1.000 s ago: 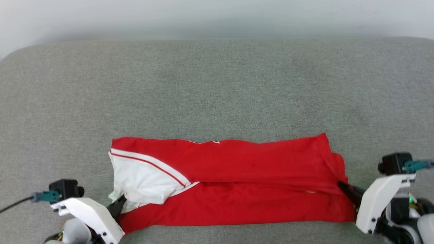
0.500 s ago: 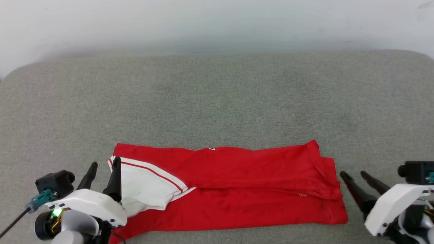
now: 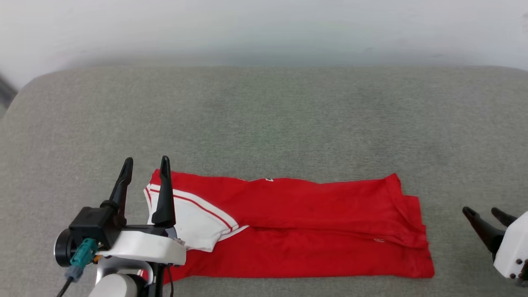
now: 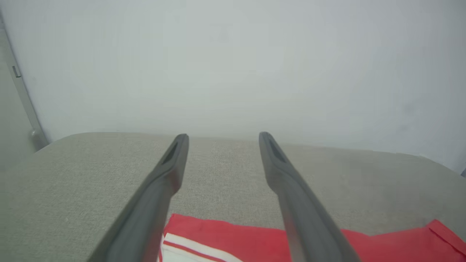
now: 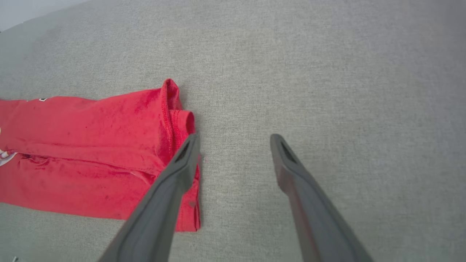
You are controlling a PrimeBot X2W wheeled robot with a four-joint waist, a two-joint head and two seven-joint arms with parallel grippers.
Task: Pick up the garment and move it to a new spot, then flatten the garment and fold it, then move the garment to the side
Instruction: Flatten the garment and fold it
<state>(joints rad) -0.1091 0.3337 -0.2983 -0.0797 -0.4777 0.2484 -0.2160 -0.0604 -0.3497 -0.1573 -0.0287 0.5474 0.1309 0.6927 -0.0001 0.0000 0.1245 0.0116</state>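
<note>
Dark fingers of the left gripper (image 3: 146, 161) stand apart, gripping nothing, over the white-sleeve end of the garment (image 3: 313, 225). The right gripper (image 3: 480, 212) is likewise spread and clear of the cloth, just off the opposite end. The red garment lies folded into a long band near the front edge of the grey upholstered surface (image 3: 264, 123).

Left gripper (image 3: 147, 159): two long, dark, tapered fingers (image 3: 165, 194) on a white wrist housing (image 3: 144, 247). It has a black camera block (image 3: 93, 225) and a teal connector (image 3: 82, 252) with a black cable (image 3: 66, 286). Right gripper (image 3: 480, 211): matching fingers on a white casing (image 3: 511, 247) with dark screws (image 3: 512, 262).
</note>
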